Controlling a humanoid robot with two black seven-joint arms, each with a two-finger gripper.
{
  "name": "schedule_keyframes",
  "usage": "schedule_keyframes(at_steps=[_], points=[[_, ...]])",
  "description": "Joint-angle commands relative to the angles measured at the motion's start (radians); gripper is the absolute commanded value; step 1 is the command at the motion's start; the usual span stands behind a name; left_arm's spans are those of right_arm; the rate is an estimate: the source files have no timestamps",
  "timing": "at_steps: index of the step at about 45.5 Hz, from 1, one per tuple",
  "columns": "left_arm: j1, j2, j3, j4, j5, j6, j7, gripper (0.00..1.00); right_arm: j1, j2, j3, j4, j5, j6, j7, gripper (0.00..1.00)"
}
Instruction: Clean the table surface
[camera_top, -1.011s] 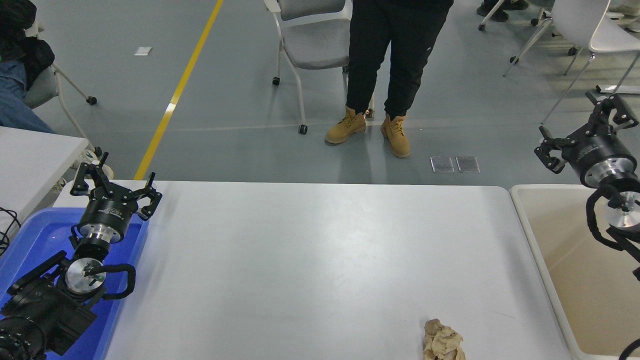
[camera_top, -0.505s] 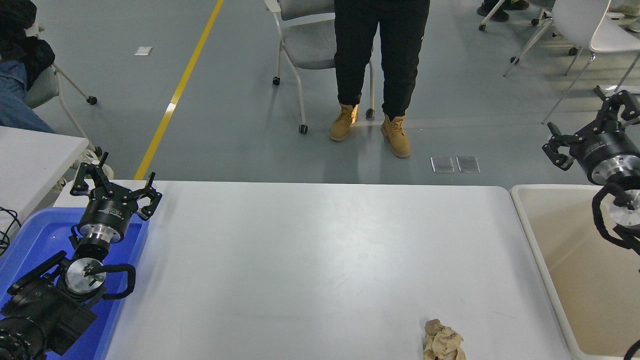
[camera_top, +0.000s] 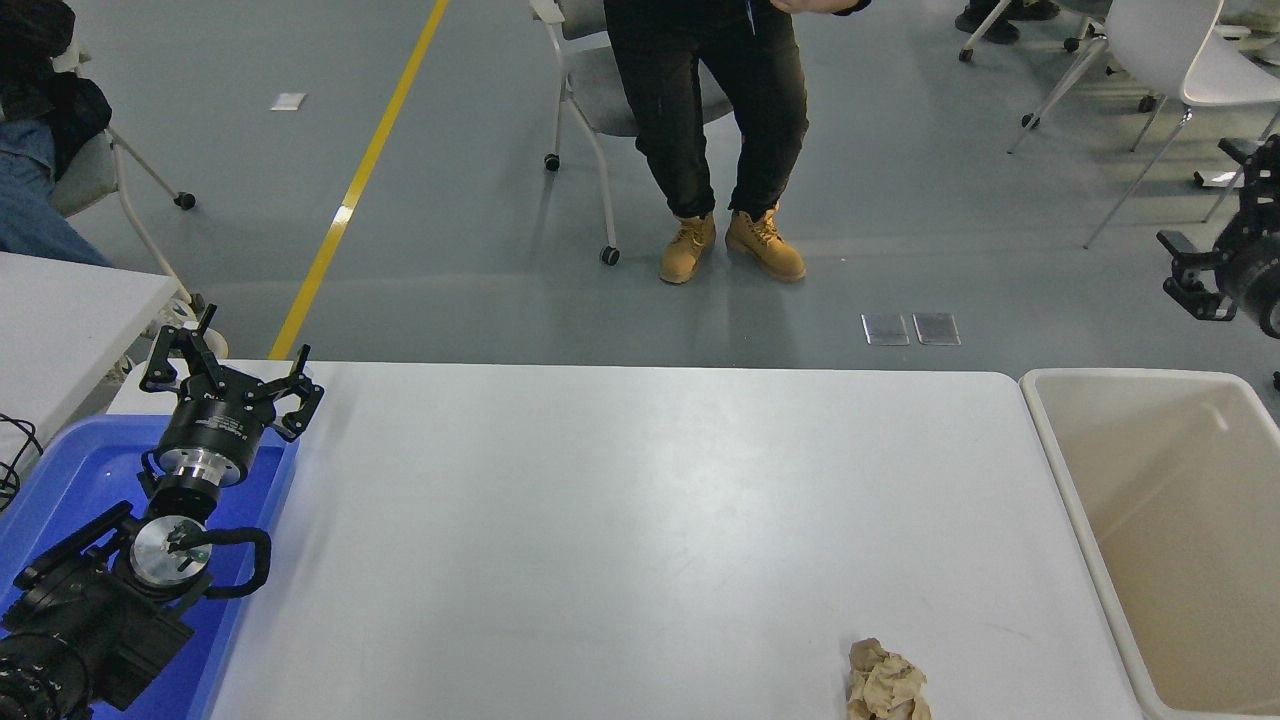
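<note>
Fingers of the parked left gripper are spread; the right gripper's cannot be judged. A crumpled beige paper wad lies on the white-grey matte table surface, and could be knocked off its near edge.

Left gripper is parked over the blue tray at the lower left, fingers spread apart. Right gripper is way out at the right edge above the floor, mostly cropped, so no idea about its fingers. The table surface has one crumpled brown paper wad near the front edge. Beige plastic tub sits just beside the table's right end. A person in tan boots is by a grey chair beyond the table.
</note>
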Motion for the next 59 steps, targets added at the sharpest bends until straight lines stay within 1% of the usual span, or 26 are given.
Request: schedule_keyframes(at_steps=[1,3,8,14,17,23,31,36,43,46,51,59], points=[[0.000,0.000,0.000,0.001,0.000,0.000,0.001,1.00,0.141,-0.014,-0.197,0.006,-0.450,0.128,0.004,0.98],[0.000,0.000,0.000,0.001,0.000,0.000,-0.001,1.00,0.171,-0.014,-0.207,0.008,-0.489,0.177,0.004,0.98],[0.000,0.000,0.000,0.001,0.000,0.000,-0.001,1.00,0.254,-0.017,-0.229,0.026,-0.558,0.344,0.005,0.98],[0.000,0.000,0.000,0.001,0.000,0.000,-0.001,1.00,0.322,-0.032,-0.237,0.078,-0.608,0.525,0.004,0.98],[0.000,0.000,0.000,0.001,0.000,0.000,0.001,1.00,0.334,-0.039,-0.253,0.097,-0.653,0.584,0.004,0.98],[0.000,0.000,0.000,0.001,0.000,0.000,-0.001,1.00,0.335,-0.045,-0.328,0.167,-0.834,0.598,0.004,0.98],[0.000,0.000,0.000,0.001,0.000,0.000,0.001,1.00,0.342,-0.098,-0.422,0.388,-1.005,0.598,0.002,0.98],[0.000,0.000,0.000,-0.001,0.000,0.000,-0.001,1.00,0.337,-0.095,-0.433,0.473,-1.136,0.596,0.001,0.98],[0.000,0.000,0.000,0.001,0.000,0.000,0.001,1.00,0.323,-0.079,-0.453,0.565,-1.271,0.598,0.001,0.98],[0.000,0.000,0.000,0.001,0.000,0.000,-0.001,1.00,0.319,-0.063,-0.453,0.601,-1.302,0.596,0.001,0.98],[0.000,0.000,0.000,-0.001,0.000,0.000,0.001,1.00,0.312,-0.049,-0.453,0.641,-1.306,0.595,-0.001,0.98],[0.000,0.000,0.000,-0.001,0.000,0.000,-0.001,1.00,0.270,0.007,-0.447,0.635,-1.311,0.591,-0.002,0.98]])
